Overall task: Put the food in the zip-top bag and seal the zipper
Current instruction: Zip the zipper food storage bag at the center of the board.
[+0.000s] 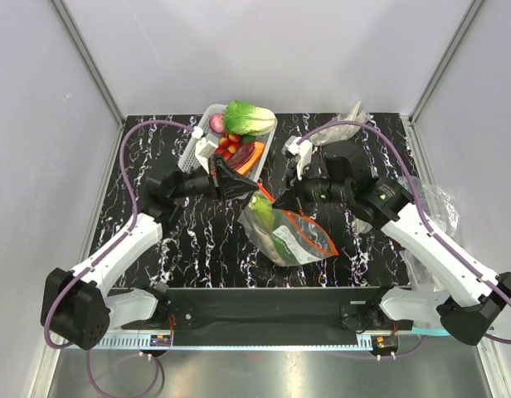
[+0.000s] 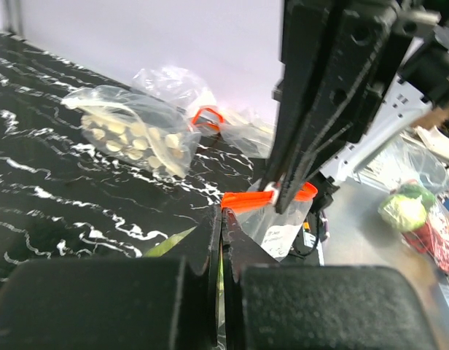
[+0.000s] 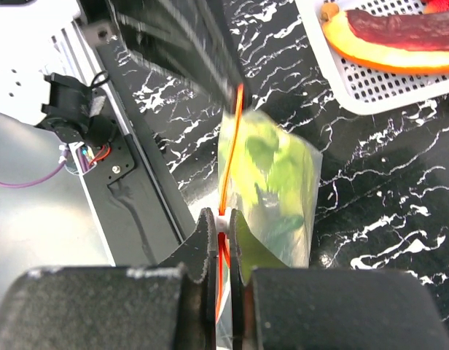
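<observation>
Above black marbled counter (image 1: 197, 240) hangs zip-top bag (image 1: 293, 240), food (image 3: 275, 168) inside it. Left claw (image 1: 249, 191) & right claw (image 1: 276, 201) both clenched on zipper (image 3: 237, 131) at bag's mouth; strip runs straight btwn them.

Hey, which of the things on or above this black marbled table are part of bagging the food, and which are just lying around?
Job: clear zip-top plastic bag; its red-orange zipper strip, pinched by the shut left pincer and right pincer; green and white toy vegetables inside.
Lying about: white perforated basket holding leafy green cabbage and small red round pieces; wrinkly clear bag of pale pieces.
</observation>
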Motion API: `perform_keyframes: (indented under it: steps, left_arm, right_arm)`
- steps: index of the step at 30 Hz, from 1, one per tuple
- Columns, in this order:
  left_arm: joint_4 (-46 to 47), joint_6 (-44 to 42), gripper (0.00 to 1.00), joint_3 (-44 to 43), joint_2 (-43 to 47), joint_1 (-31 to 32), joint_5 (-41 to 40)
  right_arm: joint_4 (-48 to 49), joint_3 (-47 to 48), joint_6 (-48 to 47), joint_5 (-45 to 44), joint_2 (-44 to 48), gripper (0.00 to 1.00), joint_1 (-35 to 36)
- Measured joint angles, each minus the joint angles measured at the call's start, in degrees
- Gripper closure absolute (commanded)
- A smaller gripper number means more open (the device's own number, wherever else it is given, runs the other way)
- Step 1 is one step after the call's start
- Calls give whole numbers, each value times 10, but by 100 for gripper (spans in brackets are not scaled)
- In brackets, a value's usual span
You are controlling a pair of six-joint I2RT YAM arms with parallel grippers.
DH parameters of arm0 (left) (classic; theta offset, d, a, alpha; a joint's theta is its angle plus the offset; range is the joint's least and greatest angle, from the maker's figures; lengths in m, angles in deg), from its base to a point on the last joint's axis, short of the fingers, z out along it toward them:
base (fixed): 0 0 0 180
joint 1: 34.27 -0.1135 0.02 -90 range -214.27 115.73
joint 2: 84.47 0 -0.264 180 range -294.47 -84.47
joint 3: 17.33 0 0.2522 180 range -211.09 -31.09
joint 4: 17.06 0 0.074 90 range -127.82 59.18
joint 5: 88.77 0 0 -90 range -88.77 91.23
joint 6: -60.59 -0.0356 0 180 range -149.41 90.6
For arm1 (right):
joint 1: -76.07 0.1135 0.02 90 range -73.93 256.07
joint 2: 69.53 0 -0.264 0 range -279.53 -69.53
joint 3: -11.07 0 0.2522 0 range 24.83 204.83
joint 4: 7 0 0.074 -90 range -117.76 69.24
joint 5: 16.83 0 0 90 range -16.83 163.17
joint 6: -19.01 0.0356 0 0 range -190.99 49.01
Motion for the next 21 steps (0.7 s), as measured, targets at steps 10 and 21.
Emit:
perform_keyframes:
  steps: [10, 21]
  left_arm:
    - [-35, 11, 100, 3, 6, -57, -29]
    - [-130, -7, 100, 3, 9, -136, -104]
  right_arm:
    - [-14, -37, 17, -24, 22, 99, 0]
    - [-87, -83, 54, -62, 72, 99, 1]
